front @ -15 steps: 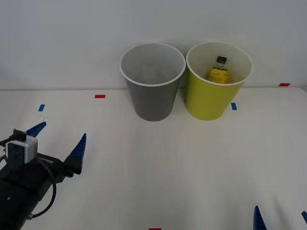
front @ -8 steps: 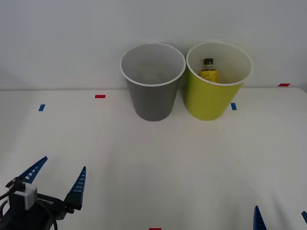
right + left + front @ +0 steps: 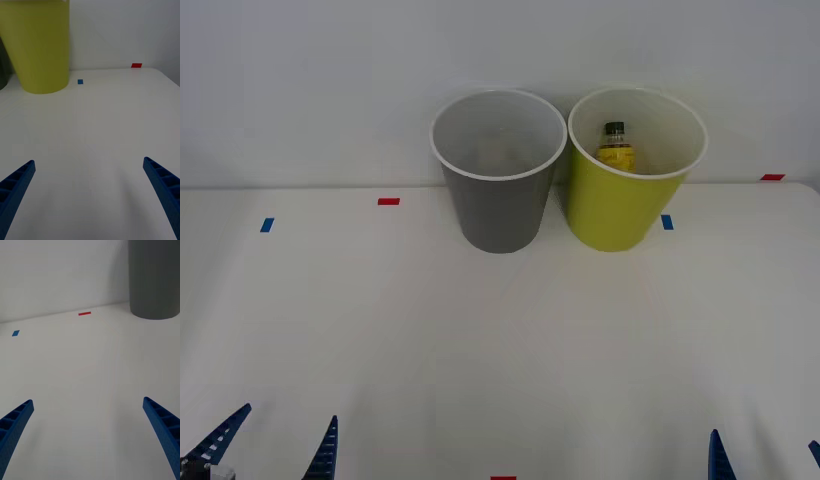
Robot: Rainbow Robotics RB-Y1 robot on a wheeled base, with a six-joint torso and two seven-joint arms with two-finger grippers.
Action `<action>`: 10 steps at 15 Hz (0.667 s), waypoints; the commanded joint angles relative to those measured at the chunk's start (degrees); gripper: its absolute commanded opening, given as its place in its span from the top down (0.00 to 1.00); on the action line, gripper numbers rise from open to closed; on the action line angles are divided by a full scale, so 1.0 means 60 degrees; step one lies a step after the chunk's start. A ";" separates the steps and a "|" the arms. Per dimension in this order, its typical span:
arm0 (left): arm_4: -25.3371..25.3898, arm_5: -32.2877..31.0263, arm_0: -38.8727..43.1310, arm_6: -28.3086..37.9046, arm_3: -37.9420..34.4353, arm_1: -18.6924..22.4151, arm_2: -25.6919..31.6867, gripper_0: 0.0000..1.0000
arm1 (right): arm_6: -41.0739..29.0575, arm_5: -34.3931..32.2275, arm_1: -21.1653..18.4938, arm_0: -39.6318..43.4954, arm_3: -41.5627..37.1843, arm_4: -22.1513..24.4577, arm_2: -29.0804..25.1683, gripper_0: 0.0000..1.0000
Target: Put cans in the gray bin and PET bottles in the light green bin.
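PET bottle (image 3: 615, 147): one item, clear plastic, yellow liquid, black cap, yellow label. Stands roughly upright inside the light green bin (image 3: 620, 215), cap below the rim, well ahead of both sets of jaws. Judged sorted: it sits in the bin the task assigns to bottles, so nothing needs holding.

Light green bin: on the far side of the worktop (image 3: 500, 340) against the back wall, ahead of the right gripper (image 3: 765, 462) and slightly to its inner side.

Gray bin (image 3: 498, 205): just beside the light green bin, rims close, whether touching cannot be told. Ahead of the left gripper (image 3: 272, 448) and off to its inner side. Inside looks empty of cans from the front view, though the bottom is not fully visible.

Left gripper: low at the near edge of the worktop, jaws spread wide, nothing between them. Judged to be moving back.

Right gripper: at the near edge on the opposite side, jaws likewise parted and empty.

Open room: broad bare worktop between jaws and bins; small red and blue tape marks only. The right-hand worktop edge lies outboard of the right jaws; the wall closes the far side behind the bins.
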 commanded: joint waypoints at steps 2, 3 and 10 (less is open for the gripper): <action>-0.0003 -0.0004 0.0588 -0.0257 0.0001 -0.0318 0.0042 0.00 | 0.0000 0.0000 0.0000 0.0000 0.0000 0.0000 0.0000 0.00; 0.0011 -0.0004 0.0573 -0.0272 0.0001 -0.0332 0.0071 0.00 | 0.0000 0.0000 0.0000 0.0000 0.0000 0.0000 0.0000 0.00; -0.0003 0.0011 0.0573 -0.0287 0.0001 -0.0332 0.0086 0.00 | 0.0000 0.0000 0.0000 0.0000 0.0000 0.0000 0.0000 0.00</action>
